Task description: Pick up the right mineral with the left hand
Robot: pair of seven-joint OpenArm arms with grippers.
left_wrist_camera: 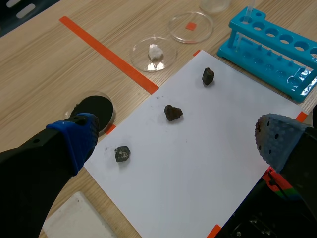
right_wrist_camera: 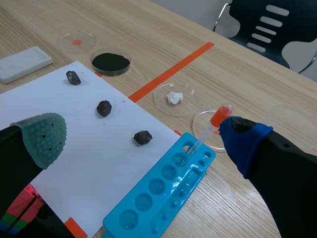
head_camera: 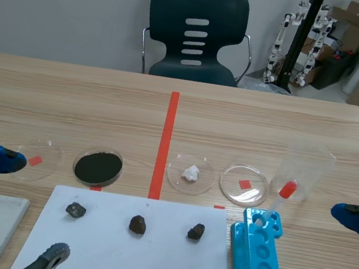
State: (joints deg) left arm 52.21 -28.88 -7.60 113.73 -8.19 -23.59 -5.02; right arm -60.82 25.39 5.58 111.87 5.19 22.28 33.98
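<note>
Right mineral [head_camera: 196, 231]: is lying on the white paper sheet [head_camera: 146, 265], toward the sheet's far right corner. It is closing a row of three, well apart from the middle mineral [head_camera: 137, 224] and the left mineral [head_camera: 75, 210].
Look of it: is showing as a small dark brown-black lump, rough, angular and matt.
Handling, as I judge it: is looking light, hard and rigid, so it is not likely to crush. The uneven faces are making it prone to twist or squirt out of a skewed pinch. The best hold is seeming to be across its narrower waist, with the pads coming down on two opposite, flatter faces and stopping just above the paper.
Left gripper [left_wrist_camera: 176, 133]: is hovering over the sheet's left part with jaws spread wide and nothing between them. The right mineral is lying ahead of it, past the middle one.
Right gripper [head_camera: 310, 252]: is hanging near the worktop's near right edge, jaws parted, carrying nothing.
Sheet: is lying flat, thin and smooth along the worktop's near edge. It is looking liable to slide if dragged.
Rack [head_camera: 259, 255]: is standing just beside the sheet's right edge. It is blue moulded plastic and is holding a dropper [head_camera: 282, 194] with a red bulb.
</note>
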